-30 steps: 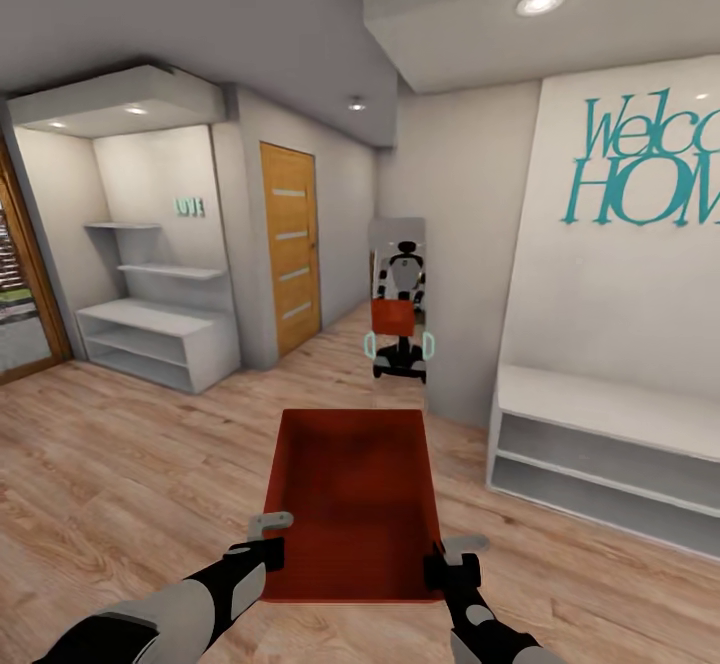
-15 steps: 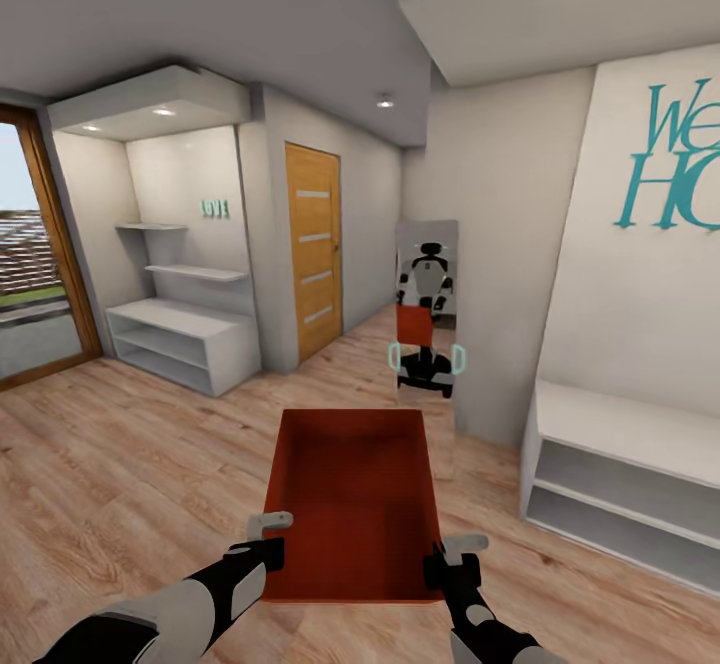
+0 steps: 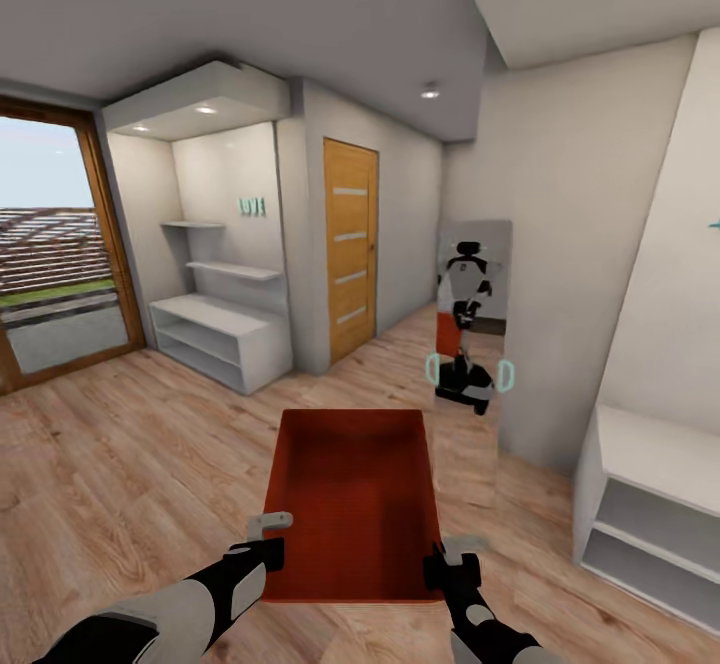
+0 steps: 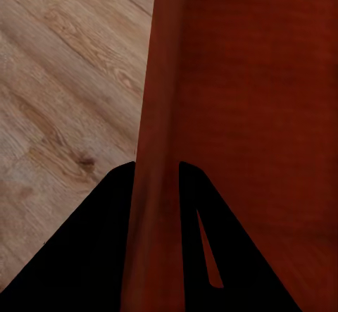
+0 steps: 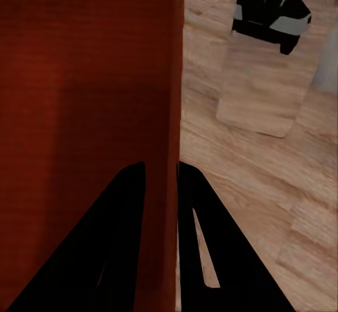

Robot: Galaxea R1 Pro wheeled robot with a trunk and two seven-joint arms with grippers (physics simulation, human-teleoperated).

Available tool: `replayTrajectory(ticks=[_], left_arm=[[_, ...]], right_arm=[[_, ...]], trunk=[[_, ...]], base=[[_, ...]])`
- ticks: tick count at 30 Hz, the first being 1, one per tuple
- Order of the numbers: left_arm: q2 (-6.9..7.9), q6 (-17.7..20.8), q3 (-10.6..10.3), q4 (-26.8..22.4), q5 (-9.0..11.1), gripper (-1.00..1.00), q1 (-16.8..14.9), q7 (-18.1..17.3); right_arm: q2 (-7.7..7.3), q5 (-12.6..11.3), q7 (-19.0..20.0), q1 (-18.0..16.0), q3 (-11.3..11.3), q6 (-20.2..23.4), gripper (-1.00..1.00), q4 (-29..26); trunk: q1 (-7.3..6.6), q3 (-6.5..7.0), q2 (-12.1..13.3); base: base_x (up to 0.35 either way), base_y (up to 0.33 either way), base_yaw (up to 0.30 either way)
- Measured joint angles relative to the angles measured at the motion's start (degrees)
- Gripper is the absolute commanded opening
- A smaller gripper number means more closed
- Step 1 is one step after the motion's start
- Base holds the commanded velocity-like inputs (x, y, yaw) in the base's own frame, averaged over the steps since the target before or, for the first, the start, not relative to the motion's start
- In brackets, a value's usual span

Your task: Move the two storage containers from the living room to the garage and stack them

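Note:
I carry one orange-red storage container (image 3: 352,499) in front of me, lidless and empty, above the light wood-plank floor (image 3: 120,464). My left gripper (image 3: 268,536) is shut on its left wall near the close corner; the left wrist view has the container wall (image 4: 158,185) clamped between the dark fingers (image 4: 98,241). My right gripper (image 3: 450,559) is shut on the right wall, and in the right wrist view that container wall (image 5: 160,185) runs between the dark fingers (image 5: 116,241). The second container, the garage and the concrete floor are out of view.
A hallway lies ahead. A wooden door (image 3: 351,244) is in the back wall, white shelves (image 3: 215,329) stand to its left, and a wood-framed glass door (image 3: 60,244) is at far left. A mirror (image 3: 470,314) reflects the robot. A white bench shelf (image 3: 650,504) stands at right.
The whole picture has slid right, so the camera has turned left: the glass door has come into view and the wall lettering has left. The container stays held the same way.

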Motion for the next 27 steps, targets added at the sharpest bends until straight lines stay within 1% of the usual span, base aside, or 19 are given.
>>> replayTrajectory(ticks=[17, 21, 27], left_arm=[[0.00, 0.0, 0.0, 0.0, 0.0, -1.00, 0.0, 0.0], [-0.02, 0.0, 0.0, 0.0, 0.0, -1.00, 0.0, 0.0], [-0.04, 0.0, 0.0, 0.0, -0.1, -1.00, 0.0, 0.0]], right_arm=[[0.01, 0.1, 0.0, 0.0, -0.1, 0.0, -1.00, 0.0], [-0.02, -0.1, 0.0, 0.0, 0.0, 0.0, -1.00, 0.0], [-0.04, -0.1, 0.0, 0.0, 0.1, -0.1, -1.00, 0.0]], trunk=[[0.00, -1.02, 0.0], [0.00, -1.17, 0.0], [0.00, -1.19, 0.0]], base=[[0.323, 0.000, 0.236], [0.323, 0.000, 0.084], [0.323, 0.000, 0.007]])
